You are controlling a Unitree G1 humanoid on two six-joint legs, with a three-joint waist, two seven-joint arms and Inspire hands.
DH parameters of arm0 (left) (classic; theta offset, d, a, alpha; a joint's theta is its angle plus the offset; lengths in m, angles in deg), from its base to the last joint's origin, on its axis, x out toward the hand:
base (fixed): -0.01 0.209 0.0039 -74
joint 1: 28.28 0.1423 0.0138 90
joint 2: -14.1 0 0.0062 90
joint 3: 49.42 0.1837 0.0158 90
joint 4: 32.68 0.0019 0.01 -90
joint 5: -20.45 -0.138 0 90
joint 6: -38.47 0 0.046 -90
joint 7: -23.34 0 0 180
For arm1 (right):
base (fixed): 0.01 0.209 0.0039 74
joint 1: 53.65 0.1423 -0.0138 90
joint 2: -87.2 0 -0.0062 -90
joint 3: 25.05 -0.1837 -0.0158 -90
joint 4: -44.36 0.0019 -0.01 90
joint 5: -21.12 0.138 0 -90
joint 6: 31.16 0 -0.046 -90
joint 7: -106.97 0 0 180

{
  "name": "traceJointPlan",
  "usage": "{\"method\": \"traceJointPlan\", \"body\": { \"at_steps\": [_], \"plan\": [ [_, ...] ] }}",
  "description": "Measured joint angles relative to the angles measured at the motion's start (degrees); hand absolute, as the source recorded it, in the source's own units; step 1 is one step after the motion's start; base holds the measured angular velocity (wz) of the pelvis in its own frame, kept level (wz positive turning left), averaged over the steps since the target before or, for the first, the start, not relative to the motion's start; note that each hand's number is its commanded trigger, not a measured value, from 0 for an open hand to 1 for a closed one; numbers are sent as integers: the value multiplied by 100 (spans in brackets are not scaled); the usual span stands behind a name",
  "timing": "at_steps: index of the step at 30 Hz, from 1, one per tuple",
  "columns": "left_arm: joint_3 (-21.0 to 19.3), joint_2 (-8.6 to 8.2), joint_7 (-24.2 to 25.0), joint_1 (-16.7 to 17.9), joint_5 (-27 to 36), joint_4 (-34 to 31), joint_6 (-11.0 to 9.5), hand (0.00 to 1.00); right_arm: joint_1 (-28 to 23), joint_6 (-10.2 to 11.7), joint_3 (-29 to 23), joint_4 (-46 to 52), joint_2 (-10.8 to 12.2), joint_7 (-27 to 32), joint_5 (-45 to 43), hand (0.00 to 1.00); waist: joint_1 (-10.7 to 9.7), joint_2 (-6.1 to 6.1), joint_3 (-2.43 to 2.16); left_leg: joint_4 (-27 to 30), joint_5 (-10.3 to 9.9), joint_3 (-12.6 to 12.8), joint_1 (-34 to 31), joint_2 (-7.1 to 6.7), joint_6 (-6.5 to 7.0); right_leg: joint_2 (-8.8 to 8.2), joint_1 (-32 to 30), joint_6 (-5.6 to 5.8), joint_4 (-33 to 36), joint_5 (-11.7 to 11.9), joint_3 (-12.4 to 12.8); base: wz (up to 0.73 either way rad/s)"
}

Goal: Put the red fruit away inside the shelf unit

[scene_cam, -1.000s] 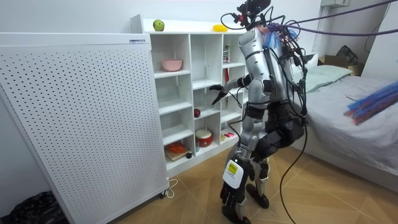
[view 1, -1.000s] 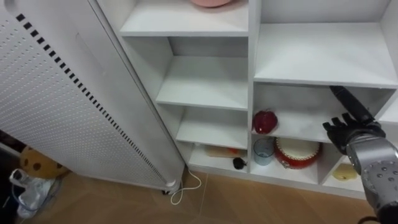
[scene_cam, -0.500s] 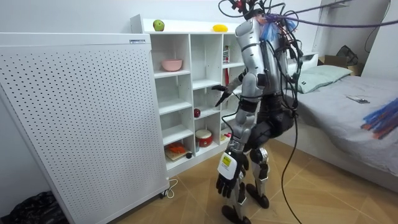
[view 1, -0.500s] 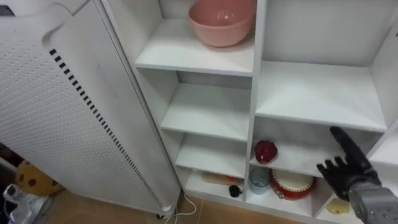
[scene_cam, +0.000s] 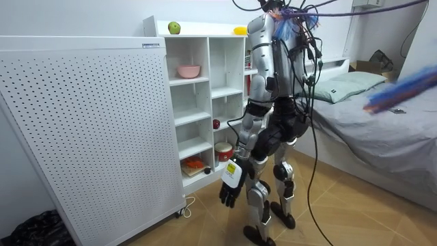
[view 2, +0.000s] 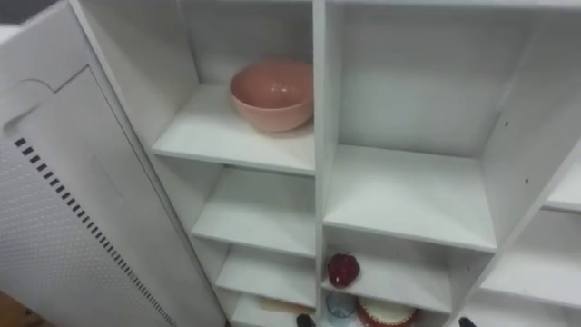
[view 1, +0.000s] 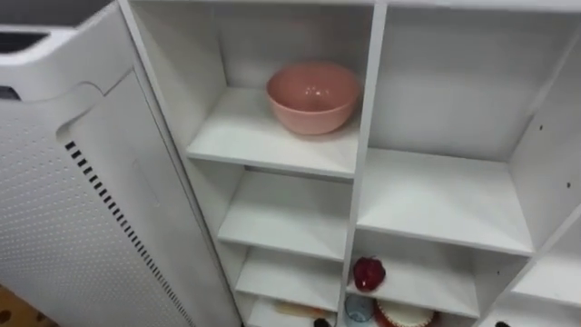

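**Closet** [view 1: 368,136]: white, smooth board with square-edged compartments in upright columns. In the room view my robot stands upright right in front of it.

**Perforated panel** [view 1: 82,236]: a white sheet with a rounded corner and rows of small holes. It stands just beside the closet on the robot's left.

**Pink bowl** [view 1: 313,95]: round and smooth-walled. It sits upright on an upper shelf of the left column, near the divider.

**Red fruit** [view 1: 368,272]: dark red, glossy and apple-shaped. It lies on a lower shelf of the next column to the right, close to that shelf's left edge.

**Clear cup** [view 2: 338,307] and **red-rimmed container** [view 2: 386,314]: both are round, stand side by side on the shelf under the red fruit, and are cut off by the frame edge.

**Green apple** [scene_cam: 174,27]: round, on the closet's top board toward the room view's left end.

**Yellow fruit** [scene_cam: 240,30]: flattish, on the same top board and well apart from the green apple, toward the room view's right.

**Orange item** [scene_cam: 194,164]: on the bottom shelf, too small for me to tell what it is.

**Left hand** [scene_cam: 230,193]: hangs beside the thigh, low in front of the closet. Its dark fingers are loose and nearly straight, pointing at the floor. It holds nothing and touches nothing.

**Floor** [scene_cam: 205,222]: wood planks.

**Bed** [scene_cam: 382,137]: grey cover, soft and rumpled, at the room view's right.
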Motion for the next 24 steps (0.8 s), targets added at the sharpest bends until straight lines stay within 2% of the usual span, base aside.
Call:
{"method": "traceJointPlan", "body": {
  "at_steps": [1,2,4,7,12,15,18,24],
  "plan": [
    [-53,-2,-66,44,-21,-8,-6,0,-230,-29,109,20,92,-103,-120,0,-50,-59,-51,-102,10,-4,142,18,-16,40,173,3,-166,34,-33,0],
    [-94,-7,-82,63,-74,-11,-6,0,-340,-29,159,28,135,-146,-199,0,-77,-75,-64,-133,9,-13,212,27,-19,61,277,7,-249,53,-57,15],
    [-298,-63,-114,124,-111,-8,-34,0,-816,-24,177,11,298,-269,-597,0,-264,-128,-96,-284,12,-57,574,27,-27,118,789,43,-581,101,-223,30],
    [-355,-119,-135,159,-103,-49,-135,0,-1293,-21,265,13,331,-360,-976,0,-336,-172,-131,-377,11,-62,851,9,-28,128,1079,67,-685,114,-208,6],
    [-774,-202,-332,158,-56,-78,-269,0,-1725,-12,320,9,556,-320,-2205,0,-490,-209,-138,-648,21,-39,1268,14,-50,168,1388,81,-774,122,-141,-8],
    [-791,-222,-420,167,-66,-95,-361,0,-1842,-10,426,20,701,-189,-2766,0,-540,-209,-134,-707,10,72,1458,42,-72,220,1522,71,-824,129,7,-22],
    [-860,-280,-447,183,-57,-60,-397,0,-2051,-6,431,14,833,-102,-3213,0,-572,-193,-150,-782,-2,107,1583,61,-91,261,1638,65,-882,140,68,-11],
    [-1117,-419,-376,303,-63,-58,-397,0,-2481,-7,421,9,879,-86,-4137,0,-605,-183,-159,-858,-19,245,1760,99,-122,315,1731,59,-962,151,180,-10]
  ]
}}
